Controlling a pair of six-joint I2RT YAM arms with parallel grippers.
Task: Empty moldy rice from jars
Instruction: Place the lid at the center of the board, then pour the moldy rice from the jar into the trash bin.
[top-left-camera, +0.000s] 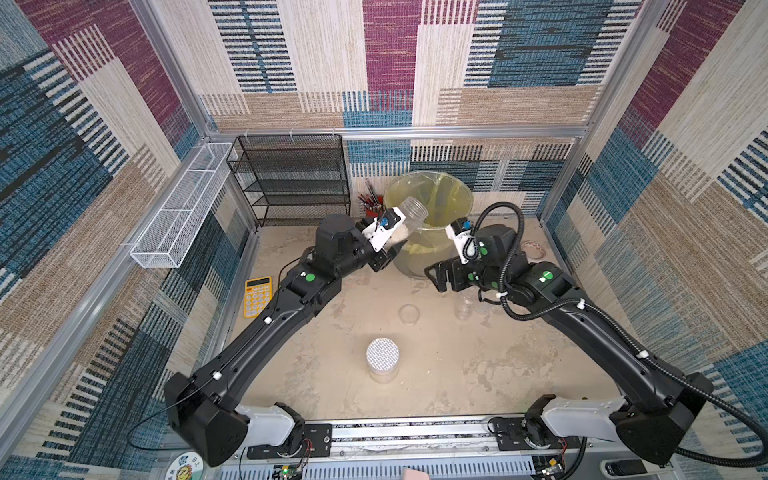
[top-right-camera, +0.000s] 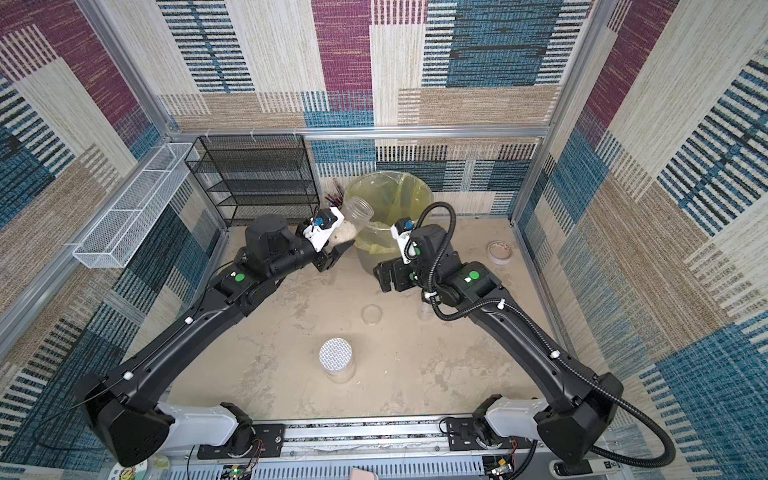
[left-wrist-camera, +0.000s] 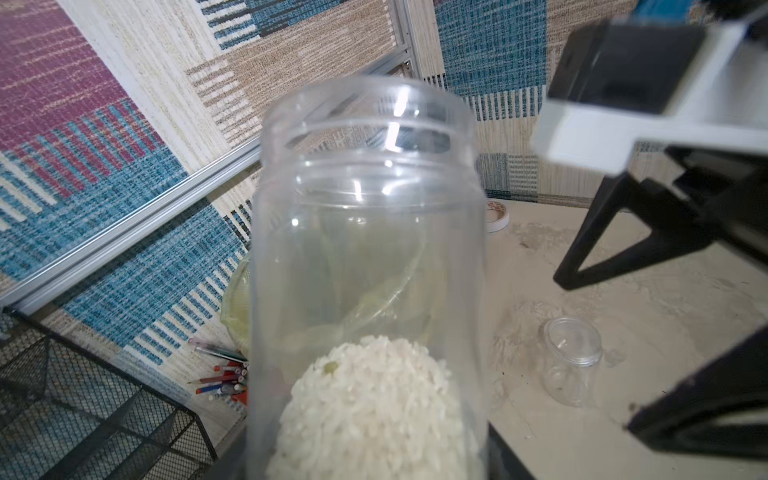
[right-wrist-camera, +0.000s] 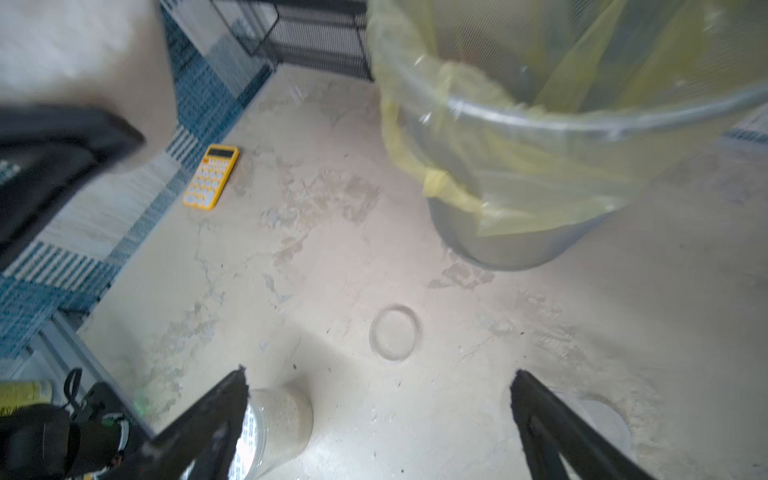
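Now | left gripper (top-left-camera: 392, 245) clamps tilted jar (top-left-camera: 414, 212) | moldy rice (left-wrist-camera: 370, 407) at jaw end

Black arms (top-left-camera: 257, 332), green dots (top-left-camera: 309, 276), white wrist brackets (top-left-camera: 384, 232), white base housings (top-left-camera: 270, 424); corrugated hose (top-left-camera: 509, 257) on right arm (top-left-camera: 602, 328).

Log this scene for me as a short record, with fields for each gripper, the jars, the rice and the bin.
left gripper: shut on open jar, tilted with its mouth toward the bin
moldy rice: white clump at the held jar's closed end, not poured out
right gripper: open, empty, above the table near the bin
lidded jar: upright on the table, grid-patterned lid on
small jar: open, on the table, looks empty
loose lid: clear, flat on the table
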